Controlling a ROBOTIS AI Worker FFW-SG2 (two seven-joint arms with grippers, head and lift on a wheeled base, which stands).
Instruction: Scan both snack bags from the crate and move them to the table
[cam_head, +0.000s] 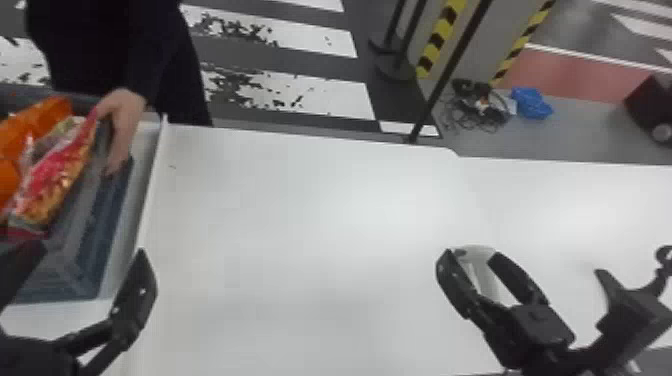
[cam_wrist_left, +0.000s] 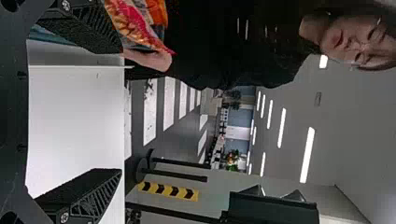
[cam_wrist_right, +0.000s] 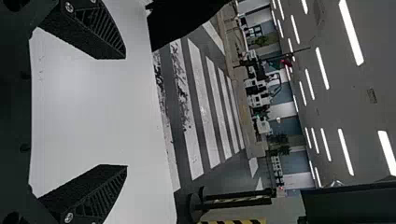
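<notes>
In the head view, a red and yellow snack bag (cam_head: 55, 175) leans beside an orange bag (cam_head: 30, 125) at the grey-blue crate (cam_head: 100, 235) on the far left. A person's hand (cam_head: 122, 120) is at the red bag's upper end. My left gripper (cam_head: 82, 262) stands open at the crate's near side. My right gripper (cam_head: 472, 254) is open over the white table (cam_head: 300, 225), a pale curved object (cam_head: 482, 267) showing between its fingers. The left wrist view has the left gripper (cam_wrist_left: 121, 111) spread, the red bag (cam_wrist_left: 133, 23) beyond one finger. In the right wrist view, the right gripper (cam_wrist_right: 126, 112) is spread above the table.
A black bracket-like object (cam_head: 632, 305) stands right of my right gripper. A raised white edge (cam_head: 152, 185) separates the crate's area from the table. Behind the table are black posts, striped barriers, cables and a blue item (cam_head: 532, 103) on the floor.
</notes>
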